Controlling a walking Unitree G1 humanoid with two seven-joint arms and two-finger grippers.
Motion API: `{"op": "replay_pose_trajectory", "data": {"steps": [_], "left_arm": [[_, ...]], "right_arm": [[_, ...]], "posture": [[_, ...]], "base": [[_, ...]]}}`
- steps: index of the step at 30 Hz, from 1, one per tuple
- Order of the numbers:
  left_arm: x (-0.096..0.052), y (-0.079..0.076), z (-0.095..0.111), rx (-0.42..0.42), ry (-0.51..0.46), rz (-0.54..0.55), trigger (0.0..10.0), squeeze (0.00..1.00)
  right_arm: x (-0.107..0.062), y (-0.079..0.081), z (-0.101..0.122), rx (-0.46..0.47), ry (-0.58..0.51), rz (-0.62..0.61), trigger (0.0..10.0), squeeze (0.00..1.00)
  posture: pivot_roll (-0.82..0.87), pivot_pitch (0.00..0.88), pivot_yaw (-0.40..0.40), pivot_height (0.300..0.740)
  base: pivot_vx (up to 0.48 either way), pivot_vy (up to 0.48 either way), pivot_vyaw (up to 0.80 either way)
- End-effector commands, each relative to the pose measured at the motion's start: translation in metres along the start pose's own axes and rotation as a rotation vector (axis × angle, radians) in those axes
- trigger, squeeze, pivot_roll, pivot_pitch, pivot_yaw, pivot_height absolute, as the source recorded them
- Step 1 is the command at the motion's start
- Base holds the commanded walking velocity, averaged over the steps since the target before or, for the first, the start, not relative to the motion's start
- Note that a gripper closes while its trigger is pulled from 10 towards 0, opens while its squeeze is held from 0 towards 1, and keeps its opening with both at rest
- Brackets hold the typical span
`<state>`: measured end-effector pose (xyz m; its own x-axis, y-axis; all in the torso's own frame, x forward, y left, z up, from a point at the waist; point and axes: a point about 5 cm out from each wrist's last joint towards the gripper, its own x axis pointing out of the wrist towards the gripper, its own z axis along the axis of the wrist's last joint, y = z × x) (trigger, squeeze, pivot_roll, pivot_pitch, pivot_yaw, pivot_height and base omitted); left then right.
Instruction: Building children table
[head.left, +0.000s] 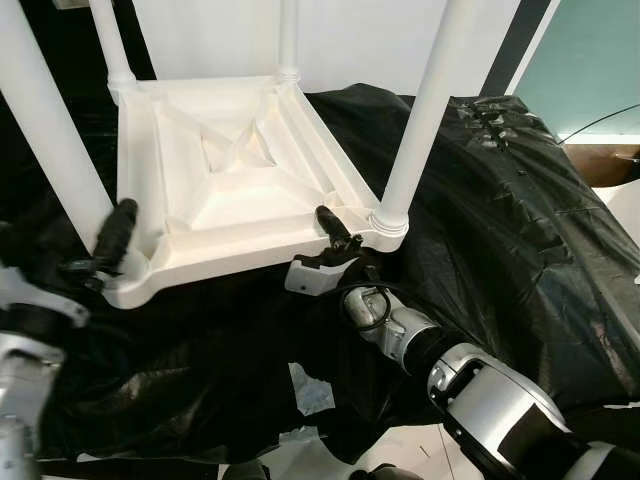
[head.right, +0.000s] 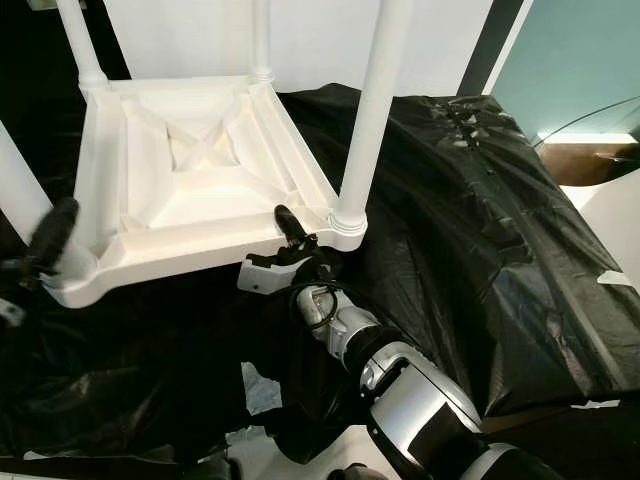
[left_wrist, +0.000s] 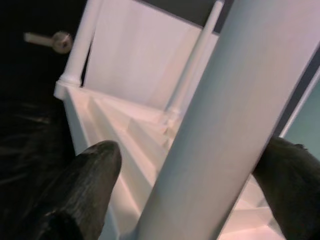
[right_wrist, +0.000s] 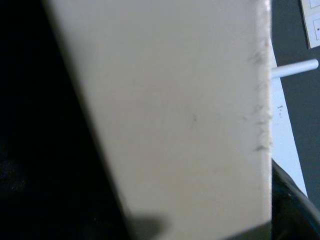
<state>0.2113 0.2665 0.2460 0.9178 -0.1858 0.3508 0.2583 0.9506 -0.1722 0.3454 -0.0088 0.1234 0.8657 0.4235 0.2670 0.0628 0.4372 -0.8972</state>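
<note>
White plastic table (head.left: 230, 180) lies upside down on black sheeting (head.left: 520, 230), four legs fitted. We find the left gripper (head.left: 112, 240) open round the near-left leg (head.left: 50, 130), the right gripper (head.left: 335, 232) pinching the near rim. We judge assembly nearly complete; next, turning it upright needs both holds firm.

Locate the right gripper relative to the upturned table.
In the left eye view, the right gripper sits at the white table's near edge, just left of its near-right leg, over the black sheet.

Head views sharp, white table (head.left: 240, 170) bright, black sheet (head.left: 500, 230) glossy with glints at 2 o'clock; wrist views blurred, dim.
</note>
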Motion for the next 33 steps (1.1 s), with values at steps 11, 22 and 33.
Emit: {"op": "replay_pose_trajectory", "data": {"steps": [11,22,33], "left_arm": [[-0.047,-0.031,-0.005,-0.029,0.213,-0.364,10.0,0.00],[-0.052,0.009,0.003,0.013,0.234,-0.168,10.0,0.00],[-0.049,0.011,0.000,0.037,0.243,-0.136,10.0,0.00]], "right_arm": [[0.006,-0.024,-0.030,0.205,0.243,-0.158,10.0,0.00],[0.011,-0.025,-0.024,0.439,0.336,-0.190,10.0,0.00],[0.021,-0.036,-0.014,0.860,0.364,-0.286,10.0,0.00]], "posture": [[0.16,0.071,-0.085,0.740],[0.17,0.074,-0.091,0.740],[0.17,0.074,-0.092,0.740]], "base": [[0.000,0.000,0.00],[0.000,0.000,0.00],[0.000,0.000,0.00]]}}
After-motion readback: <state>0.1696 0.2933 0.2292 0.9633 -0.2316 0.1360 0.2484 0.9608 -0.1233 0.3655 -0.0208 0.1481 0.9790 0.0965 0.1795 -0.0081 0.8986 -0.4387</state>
